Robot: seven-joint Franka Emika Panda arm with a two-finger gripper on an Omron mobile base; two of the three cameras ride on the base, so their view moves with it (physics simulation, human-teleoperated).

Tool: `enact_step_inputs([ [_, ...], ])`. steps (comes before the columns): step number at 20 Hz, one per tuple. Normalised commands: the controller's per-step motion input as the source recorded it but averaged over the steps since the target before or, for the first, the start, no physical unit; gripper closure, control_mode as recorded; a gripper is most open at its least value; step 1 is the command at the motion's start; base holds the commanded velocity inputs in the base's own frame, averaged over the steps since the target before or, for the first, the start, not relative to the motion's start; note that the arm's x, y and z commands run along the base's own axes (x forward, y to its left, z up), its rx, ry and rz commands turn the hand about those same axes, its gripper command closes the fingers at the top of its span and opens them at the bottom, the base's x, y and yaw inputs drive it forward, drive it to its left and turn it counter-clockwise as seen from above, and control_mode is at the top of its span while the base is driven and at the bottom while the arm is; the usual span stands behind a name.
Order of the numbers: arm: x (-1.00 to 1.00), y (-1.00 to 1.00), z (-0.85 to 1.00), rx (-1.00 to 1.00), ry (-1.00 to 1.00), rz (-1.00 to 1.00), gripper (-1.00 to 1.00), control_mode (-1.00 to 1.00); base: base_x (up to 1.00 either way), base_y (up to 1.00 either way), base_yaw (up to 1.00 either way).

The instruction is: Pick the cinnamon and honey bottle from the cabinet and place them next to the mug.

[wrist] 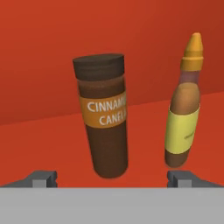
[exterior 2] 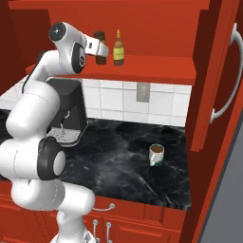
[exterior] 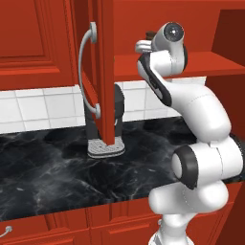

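Hand view, left to right. Left fingertip [wrist: 43, 178] low at the frame edge, then the cinnamon [wrist: 103, 116], then the honey bottle [wrist: 186, 109], then the right fingertip directly below the honey bottle's base. The gripper [wrist: 113, 179] stands wide, nothing between its jaws.

Key relation: the cinnamon sits straight ahead of the gripper, a little left of the midline between the tips and farther in on the shelf. Its long axis is upright (it leans slightly in this view, likely camera tilt). The tips flank it with room on each side. The honey bottle stands just beside it to the right, apart, not touching; the right tip looks lined up close to it. Judged: a straight advance should take the jar, but the right finger may brush the honey bottle.

Right base view: the gripper [exterior 2: 97, 47] is level with the shelf of the cabinet [exterior 2: 156, 64], right at the cinnamon [exterior 2: 99, 45], honey bottle [exterior 2: 118, 48] just right of it. The mug [exterior 2: 156, 154] stands on the dark counter [exterior 2: 118, 161] below, well apart and to the right.

Looks: cinnamon is a stout dark brown jar, darker flat cap, orange label band with white lettering. Honey bottle is slim, brown body with a yellow label, narrow pointed orange top.

Step judged: final approach for the first pick; neither bottle lifted yet.
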Motion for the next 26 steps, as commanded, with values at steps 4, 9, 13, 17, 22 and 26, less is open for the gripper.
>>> enact_step_inputs([
  [4,0.02,0.00,0.24,0.00,0.02,0.00,-1.00,-1.00,0.00,0.00,0.00],
  [9,0.02,0.00,0.14,0.00,0.03,0.00,-1.00,-1.00,0.00,0.00,0.00],
  [13,0.13,0.00,0.00,0.00,0.00,0.00,-1.00,-1.00,0.00,0.00,0.00],
  [17,0.26,-0.01,0.00,0.00,0.09,0.00,-1.00,-1.00,0.00,0.00,0.00],
  [22,0.25,0.00,0.00,0.00,0.04,0.00,-1.00,-1.00,0.00,0.00,0.00],
  [26,0.25,0.00,0.00,0.00,0.00,0.00,-1.00,-1.00,0.00,0.00,0.00],
])
